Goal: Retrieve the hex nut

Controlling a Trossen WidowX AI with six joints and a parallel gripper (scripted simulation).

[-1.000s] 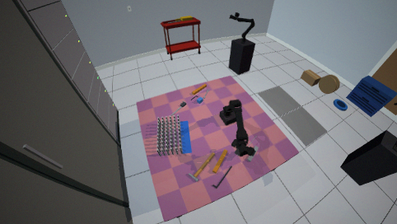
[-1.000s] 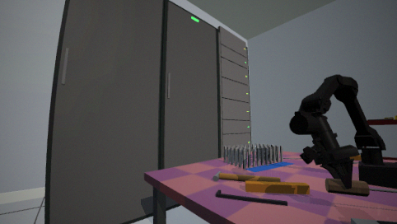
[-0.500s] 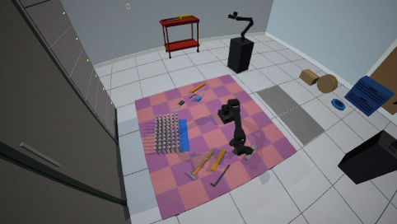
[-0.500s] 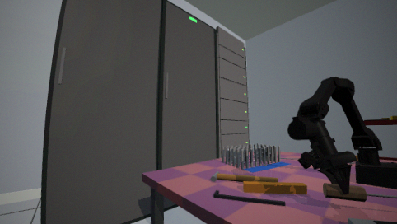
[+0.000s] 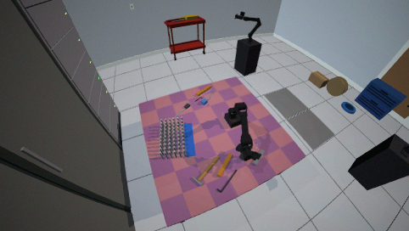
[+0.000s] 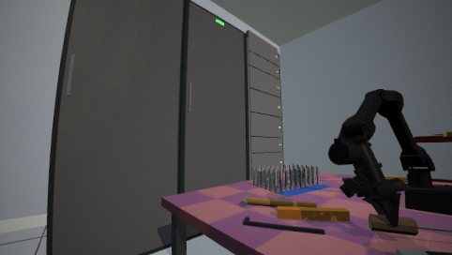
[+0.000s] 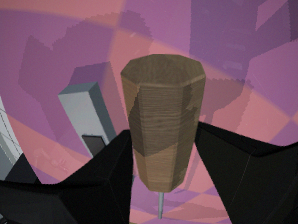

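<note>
— Jaws status?
— Clamped on a tool's brown wooden handle [image 7: 162, 119]; on wrist view I see a thin metal shaft under it, black fingers either side.

— Top view?
— Gripper [image 5: 251, 156] is low over the checkered mat [image 5: 276, 140], well apart from the spacers [image 5: 171, 138]. Blue taped strip [image 5: 189, 139] lies just beside them. Can't make out the nut.

— Exterior?
— Fingertips press down on the handle [image 6: 393, 224] near the hammer [image 6: 277, 202].

A checkered pink-and-purple table [image 5: 271, 140] fills mid-frame of the top view. On it: spacers [image 5: 171, 138] and blue strip [image 5: 189, 139] left of centre; hammer [image 5: 207, 171], orange block [image 5: 225, 165], hex key [image 5: 227, 181] lower middle.
</note>
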